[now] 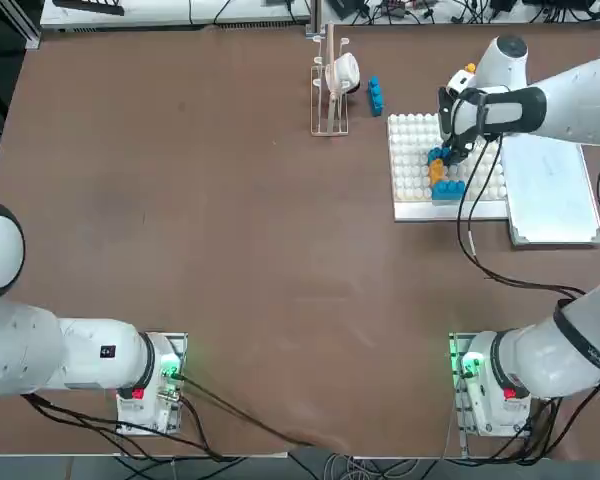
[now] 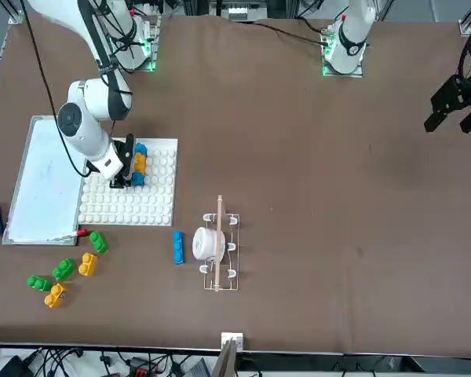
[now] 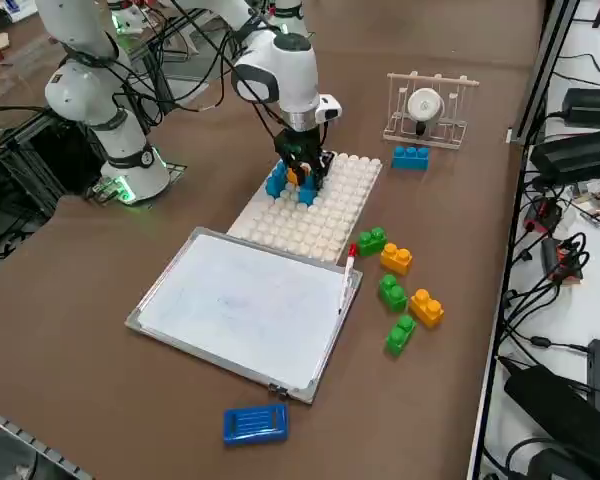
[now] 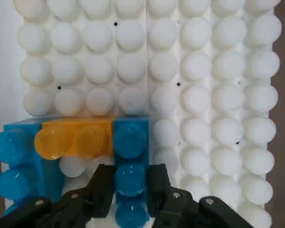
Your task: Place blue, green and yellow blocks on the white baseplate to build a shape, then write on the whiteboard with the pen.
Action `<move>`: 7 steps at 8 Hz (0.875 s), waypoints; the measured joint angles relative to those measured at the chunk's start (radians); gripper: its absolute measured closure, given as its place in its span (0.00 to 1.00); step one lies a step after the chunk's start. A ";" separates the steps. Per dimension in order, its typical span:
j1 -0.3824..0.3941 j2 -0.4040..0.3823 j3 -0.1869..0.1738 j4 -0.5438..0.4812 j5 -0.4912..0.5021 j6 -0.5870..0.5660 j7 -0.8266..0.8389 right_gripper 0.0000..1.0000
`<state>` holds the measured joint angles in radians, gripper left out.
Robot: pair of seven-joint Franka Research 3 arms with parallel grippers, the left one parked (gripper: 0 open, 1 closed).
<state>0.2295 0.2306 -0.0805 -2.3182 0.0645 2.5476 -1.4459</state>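
Note:
My right gripper (image 4: 130, 184) stands low over the white baseplate (image 4: 213, 95), shut on a blue block (image 4: 130, 142) that sits on the studs. A finger (image 4: 104, 187) presses on each side of it. One yellow block (image 4: 76, 137) touches that block, and a second blue block (image 4: 14, 161) adjoins the yellow one. From above, the gripper (image 1: 450, 150) is over the baseplate (image 1: 415, 150). The whiteboard (image 3: 245, 305) lies beside the plate, with the pen (image 3: 347, 268) along its edge. Loose green blocks (image 3: 392, 291) and yellow blocks (image 3: 426, 307) lie past the pen.
A single blue block (image 1: 376, 95) lies by a small wire rack (image 1: 332, 80) that holds a white roll. Off the whiteboard's far corner sits a ridged blue slab (image 3: 254, 423). The robot's cables hang close over the plate.

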 joint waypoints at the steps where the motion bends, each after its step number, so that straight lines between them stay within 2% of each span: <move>1: 0.000 0.000 0.000 0.000 0.000 0.000 0.000 0.62; 3: 0.000 0.001 0.000 0.000 0.002 0.001 0.000 0.60; 5: -0.007 0.038 -0.004 0.001 0.002 0.040 0.000 0.27; 6: -0.008 0.053 -0.006 0.003 0.002 0.050 0.000 0.07; 7: -0.008 0.058 -0.006 0.005 0.002 0.053 0.000 0.00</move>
<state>0.2214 0.2889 -0.0862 -2.3134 0.0662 2.6009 -1.4457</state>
